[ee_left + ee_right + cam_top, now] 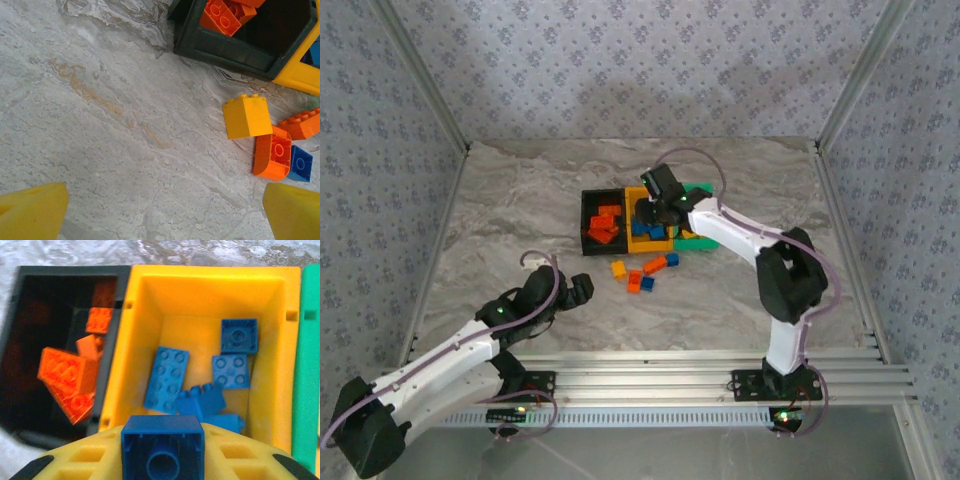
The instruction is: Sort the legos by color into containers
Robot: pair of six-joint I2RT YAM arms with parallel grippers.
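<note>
My right gripper (660,205) hangs over the yellow-orange container (200,275), shut on a blue lego (163,447) whose hollow underside faces the camera. Several blue legos (167,377) lie inside that container. To its left, the black container (65,272) holds orange-red legos (65,372); the green container (305,365) adjoins it on the right. My left gripper (165,210) is open well above bare table, its yellow fingers (32,210) spread wide. Up and to its right, loose legos lie in front of the containers: a yellow one (246,116), an orange one (272,154) and a blue one (300,163).
More loose legos lie in front of the containers: an orange one (655,265) and a blue one (672,260). The marble-patterned table (520,220) is ringed by patterned walls and metal frame posts. An aluminium rail (670,375) runs along the near edge.
</note>
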